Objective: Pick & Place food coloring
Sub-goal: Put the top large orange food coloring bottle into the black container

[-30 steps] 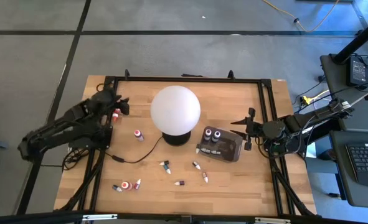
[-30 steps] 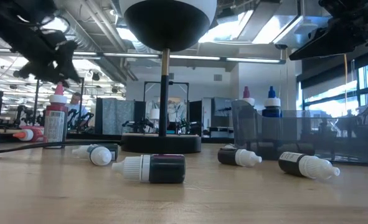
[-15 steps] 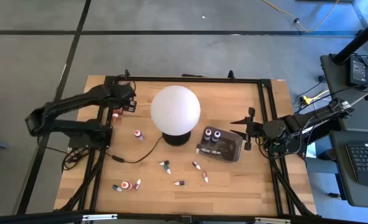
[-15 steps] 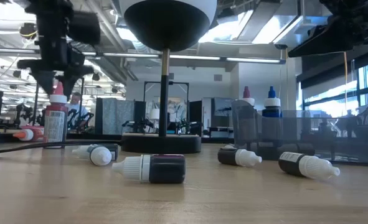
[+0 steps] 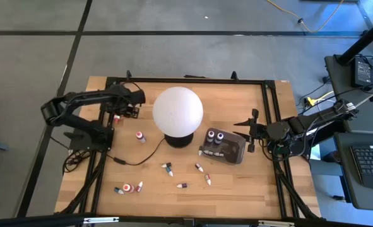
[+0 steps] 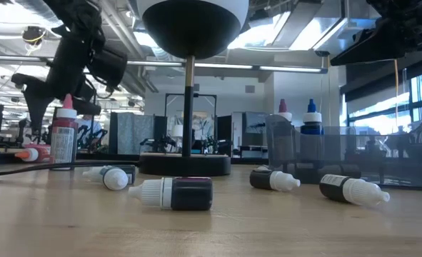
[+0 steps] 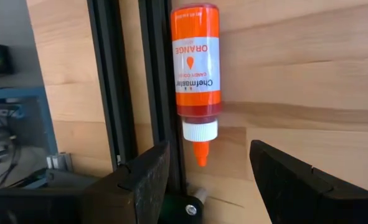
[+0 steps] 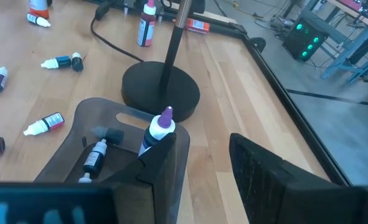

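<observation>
Orange bottle (image 7: 195, 68) lies against the far-left frame rail (image 7: 160, 74), the left gripper (image 7: 212, 180), having swung in over it, now hangs wide-jawed and empty, ready to descend, while the right gripper (image 8: 199, 171) waits half-open by the tray (image 8: 68, 140).

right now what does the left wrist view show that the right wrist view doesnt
Only the left wrist view: the orange bottle close up, lying along the black frame rail, seen between the open left gripper fingers. Only the right wrist view: the dark tray with bottles inside, the lamp base, scattered bottles, and the right gripper open above the tray's edge. Both show the wooden table.
</observation>
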